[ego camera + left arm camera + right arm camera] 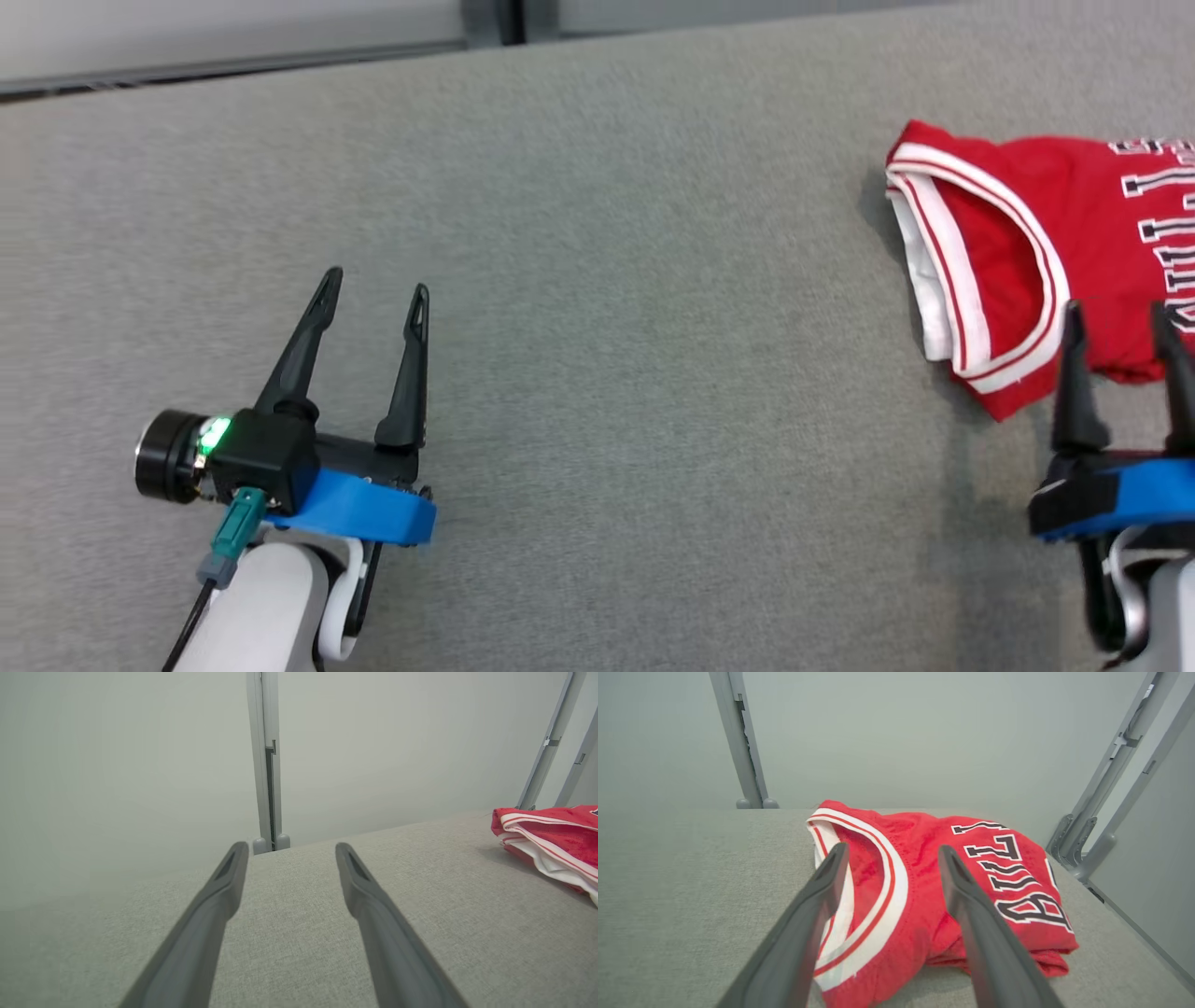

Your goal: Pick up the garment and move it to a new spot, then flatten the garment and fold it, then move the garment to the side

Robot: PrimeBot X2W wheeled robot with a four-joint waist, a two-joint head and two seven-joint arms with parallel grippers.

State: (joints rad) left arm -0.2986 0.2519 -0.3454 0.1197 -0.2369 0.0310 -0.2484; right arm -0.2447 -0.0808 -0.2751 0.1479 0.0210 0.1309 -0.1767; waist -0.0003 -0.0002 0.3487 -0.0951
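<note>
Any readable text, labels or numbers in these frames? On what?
"BULL": black letters outlined in white, on the red garment, read in the right wrist view.
One more letter past the last L: folded over, unreadable.
Head view: the same lettering is cut off by the picture's edge and is not readable whole.
Nothing else legible.

Bare grey surface [653,373] gives wide passage rightward of the left tool [375,283]; the crumpled garment [1018,215] blocks the far right.

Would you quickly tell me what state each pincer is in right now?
Left pincer: open, holding nothing.
Right pincer: open, empty, near the red-and-white fabric jersey.
</note>
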